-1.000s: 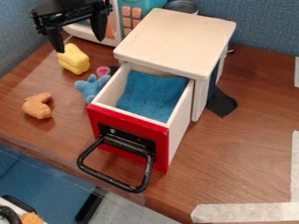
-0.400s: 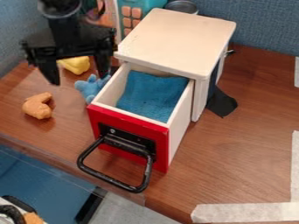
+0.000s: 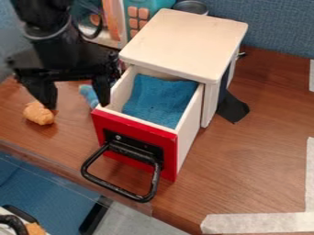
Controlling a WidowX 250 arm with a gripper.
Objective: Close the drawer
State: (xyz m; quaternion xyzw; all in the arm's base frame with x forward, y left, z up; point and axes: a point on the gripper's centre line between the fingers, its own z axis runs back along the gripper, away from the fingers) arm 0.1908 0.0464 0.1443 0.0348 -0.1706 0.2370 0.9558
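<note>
Sitting wide open, jutting from the white cabinet towards the brown wooden worktop's near edge: white box-shaped drawer, red-fronted, black-loop-handled, upright, lined with blue cloth.

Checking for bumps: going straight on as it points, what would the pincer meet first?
Probably the wooden tabletop beside the drawer; depth is unclear, so it might catch that drawer or the orange toy first.

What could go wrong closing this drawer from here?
- The gripper hangs open beside the drawer's front corner; a finger could snag the side wall and twist it instead of pushing it in.
- The blue toy sits right by the drawer, so the gripper might knock it.
- The handle juts out in front; an off-centre push on it might skew the drawer.
</note>
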